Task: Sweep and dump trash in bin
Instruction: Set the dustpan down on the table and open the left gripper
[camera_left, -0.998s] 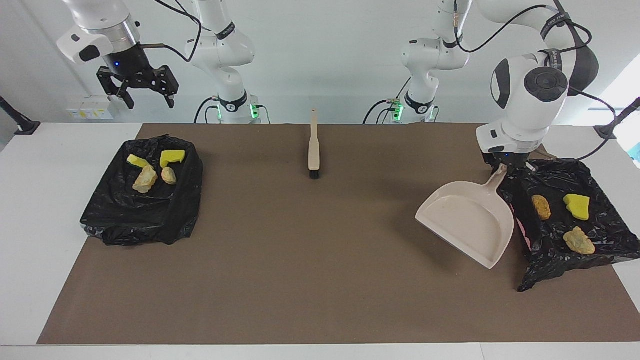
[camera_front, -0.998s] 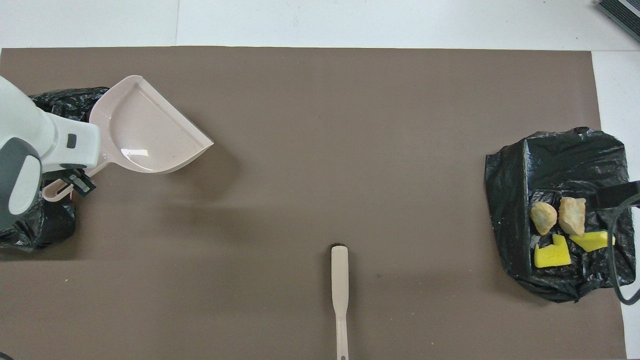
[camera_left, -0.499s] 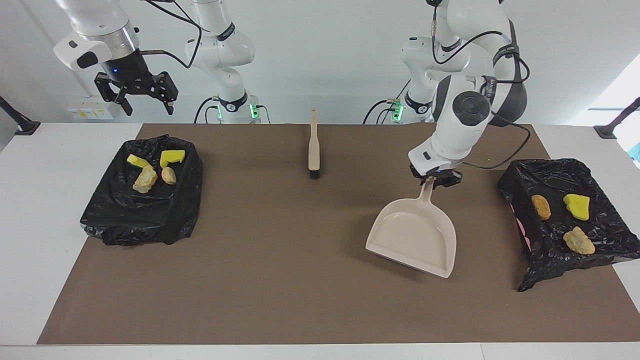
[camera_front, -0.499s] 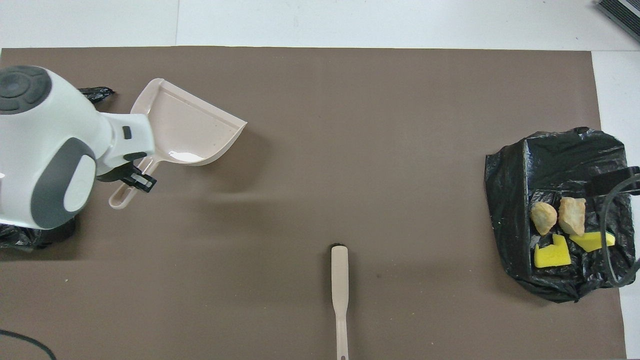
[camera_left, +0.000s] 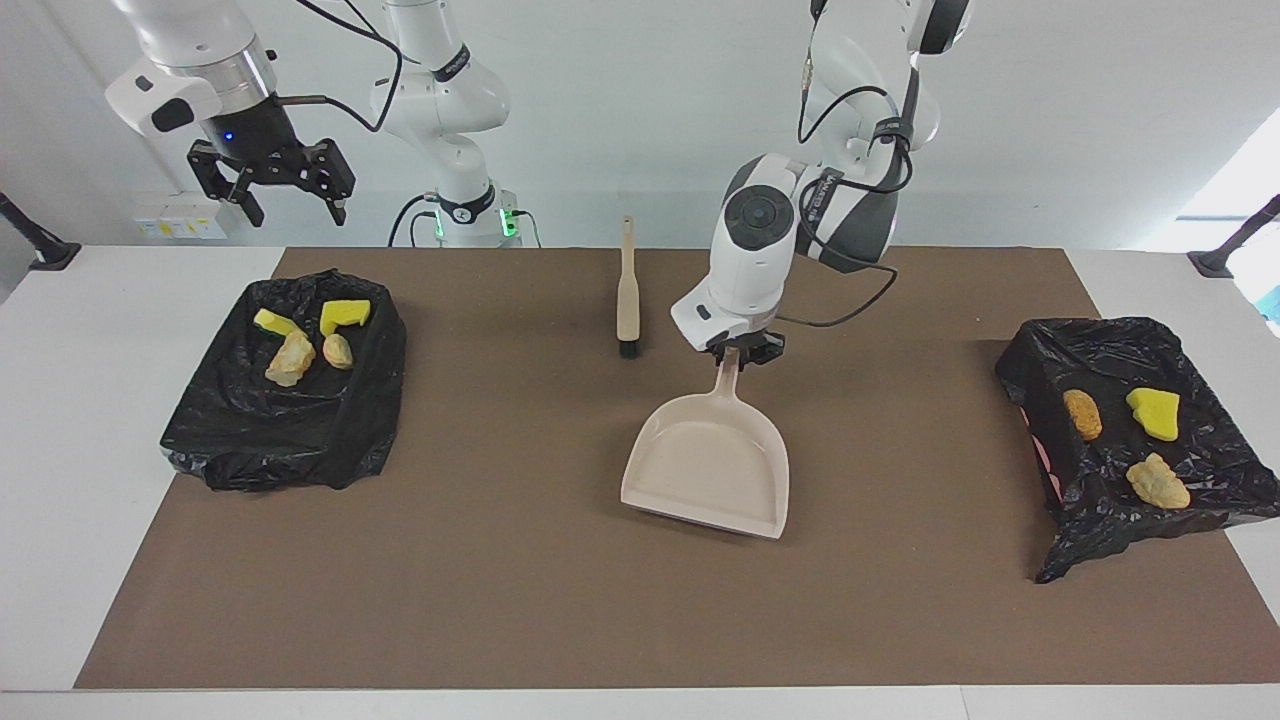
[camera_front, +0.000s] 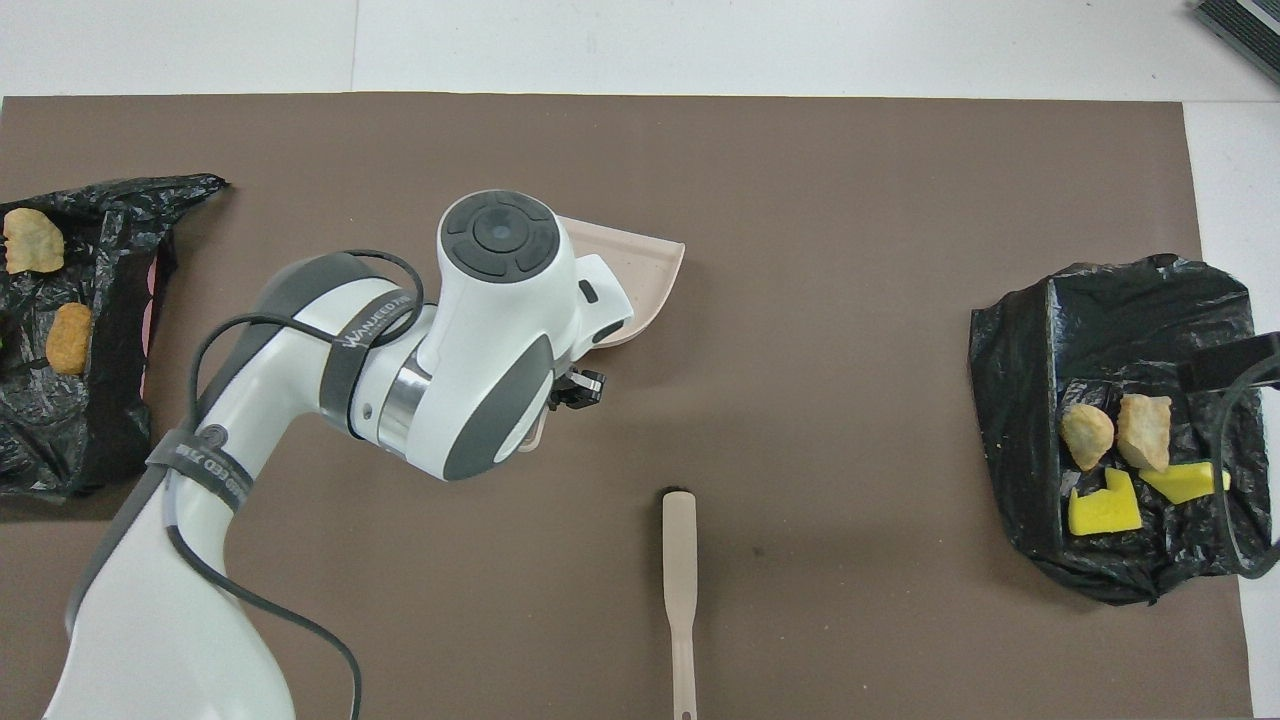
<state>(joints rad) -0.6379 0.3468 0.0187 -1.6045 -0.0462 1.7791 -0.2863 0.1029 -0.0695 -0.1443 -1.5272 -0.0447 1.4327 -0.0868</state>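
My left gripper (camera_left: 740, 352) is shut on the handle of the beige dustpan (camera_left: 710, 470), which hangs low and empty over the middle of the brown mat. In the overhead view the left arm covers most of the dustpan (camera_front: 645, 275). The trash lies in two black-lined bins. Yellow sponge chunks (camera_left: 345, 315) and tan lumps (camera_left: 291, 358) sit in the bin (camera_left: 300, 430) at the right arm's end. An orange lump (camera_left: 1082, 413), a yellow sponge chunk (camera_left: 1153, 412) and a tan lump (camera_left: 1158, 481) sit in the bin (camera_left: 1100, 510) at the left arm's end. My right gripper (camera_left: 268, 190) hangs open high above the table's edge, holding nothing.
A beige hand brush (camera_left: 628, 295) lies on the mat (camera_left: 500, 580) nearer to the robots than the dustpan, bristles pointing away from them, and the overhead view shows the brush (camera_front: 679, 570) too. White table surface borders the mat.
The left arm has carried the dustpan from beside the bin at its own end to over the middle of the mat. The right gripper has barely shifted.
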